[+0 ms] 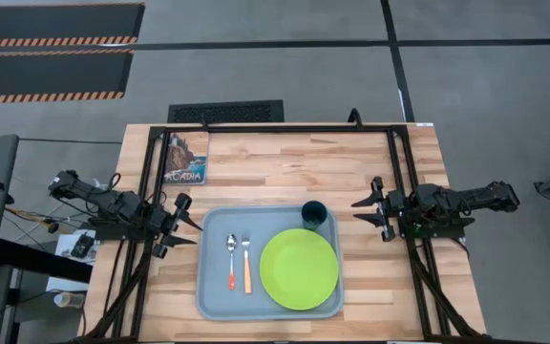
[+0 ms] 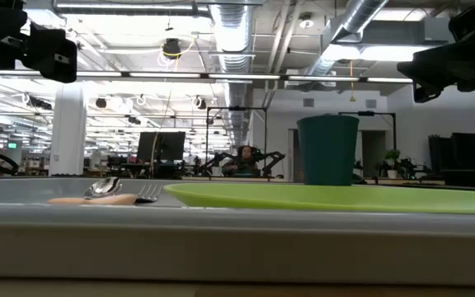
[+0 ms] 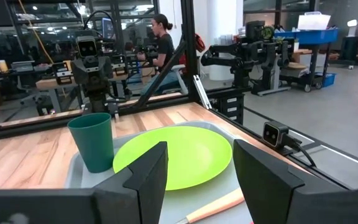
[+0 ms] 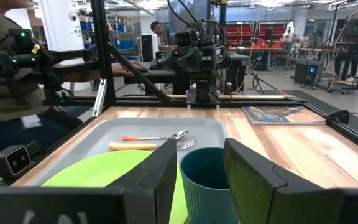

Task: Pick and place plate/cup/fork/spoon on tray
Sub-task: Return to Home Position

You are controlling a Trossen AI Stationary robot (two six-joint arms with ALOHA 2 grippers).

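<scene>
spoon (image 3: 213,206) hidden, left wrist | fork (image 2: 148,193) handle visible, low | tray (image 2: 221,239) edges cropped, low

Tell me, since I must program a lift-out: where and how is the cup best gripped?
Grip the cup by its rim, coming straight down. It stands upright with its mouth open, hard by the tray's far right corner, the plate close beside it, so side room looks tight. The right gripper is nearer.

On the counter (image 1: 285,158) sits the tray (image 1: 214,291) — spoon (image 1: 231,259) left of fork (image 1: 246,262), apparently just apart; plate (image 1: 299,268) right, cup (image 1: 314,212) behind it.
</scene>
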